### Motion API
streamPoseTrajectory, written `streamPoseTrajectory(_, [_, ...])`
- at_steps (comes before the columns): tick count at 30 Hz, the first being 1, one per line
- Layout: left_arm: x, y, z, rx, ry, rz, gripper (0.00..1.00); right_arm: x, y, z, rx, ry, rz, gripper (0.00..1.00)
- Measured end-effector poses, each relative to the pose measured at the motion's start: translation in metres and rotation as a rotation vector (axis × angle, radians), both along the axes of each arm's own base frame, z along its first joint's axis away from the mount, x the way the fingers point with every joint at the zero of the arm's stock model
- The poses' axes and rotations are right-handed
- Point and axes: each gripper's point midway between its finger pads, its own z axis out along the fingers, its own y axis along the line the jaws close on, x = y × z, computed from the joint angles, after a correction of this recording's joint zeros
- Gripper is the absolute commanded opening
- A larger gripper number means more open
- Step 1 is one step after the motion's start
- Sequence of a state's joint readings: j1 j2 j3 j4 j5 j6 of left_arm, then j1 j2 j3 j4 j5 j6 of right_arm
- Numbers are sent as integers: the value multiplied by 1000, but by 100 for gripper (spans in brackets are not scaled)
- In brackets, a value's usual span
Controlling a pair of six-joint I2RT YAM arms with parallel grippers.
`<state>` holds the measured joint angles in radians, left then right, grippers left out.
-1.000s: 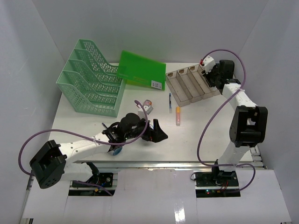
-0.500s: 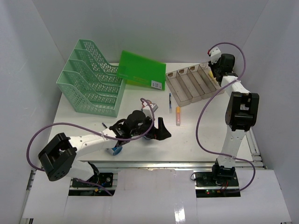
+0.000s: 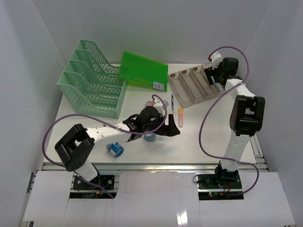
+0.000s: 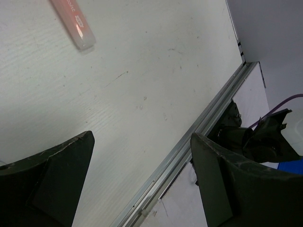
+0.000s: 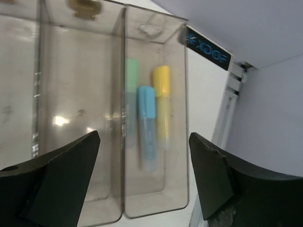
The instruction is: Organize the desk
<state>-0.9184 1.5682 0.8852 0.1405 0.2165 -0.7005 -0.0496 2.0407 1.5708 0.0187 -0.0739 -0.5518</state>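
The white desk (image 3: 199,137) carries loose stationery. My left gripper (image 3: 173,128) hovers open low over its front middle, nothing between the fingers; in the left wrist view the left gripper (image 4: 142,137) frames bare desk (image 4: 142,71) and its metal front rail. An orange highlighter (image 3: 180,117) lies just beyond it, the same orange highlighter (image 4: 73,23) at that view's top. My right gripper (image 3: 214,75) stands open above the clear tray's (image 3: 191,87) rightmost compartment. Below the right gripper (image 5: 144,135), a blue highlighter (image 5: 147,125), a yellow one (image 5: 162,106) and a green one (image 5: 130,99) lie in that compartment.
A mint-green mesh rack (image 3: 92,85) stands at the back left, with a green folder (image 3: 143,71) leaning beside it. A blue pen (image 3: 172,101) lies near the tray. A blue can sits by the front edge. A small item (image 3: 150,137) lies under the left arm.
The right gripper has opened and the blue highlighter now lies in the tray compartment. The left arm has reached rightward toward the orange highlighter, uncovering the can.
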Motion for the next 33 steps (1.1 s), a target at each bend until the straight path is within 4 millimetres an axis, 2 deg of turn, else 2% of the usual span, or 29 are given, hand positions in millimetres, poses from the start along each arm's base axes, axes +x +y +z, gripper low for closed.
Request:
streamPoseTrajectory(2, [6,-5,1,6,2,9,90,-21,15,4,48,56,82,90])
streamPoseTrajectory(4, [13,-11,-1,23,9,25,87,-50,35,19,103,94,200,90])
streamPoseTrajectory(8, [32,-24,-16,103,42,71,81,-141,81,60,234,96,423,90])
streamPoseTrajectory(10, [44,-31,-27,159,52,104,80,-181,96,73,278,76,493,90])
streamPoseTrajectory(12, [56,-37,-37,219,56,139,79,-215,109,74,316,75,543,90])
streamPoseTrajectory(15, [69,-43,-50,301,54,182,75,-250,117,64,393,104,562,90])
streamPoseTrajectory(18, [78,-48,-63,368,48,210,72,-273,120,56,485,138,560,89])
streamPoseTrajectory(23, [90,-51,-90,480,49,236,68,-287,115,54,572,140,537,90])
streamPoseTrajectory(28, [109,-66,-92,511,13,259,65,-292,96,60,650,110,499,89])
streamPoseTrajectory(33, [113,-68,-94,554,-7,274,60,-298,88,61,716,107,492,88])
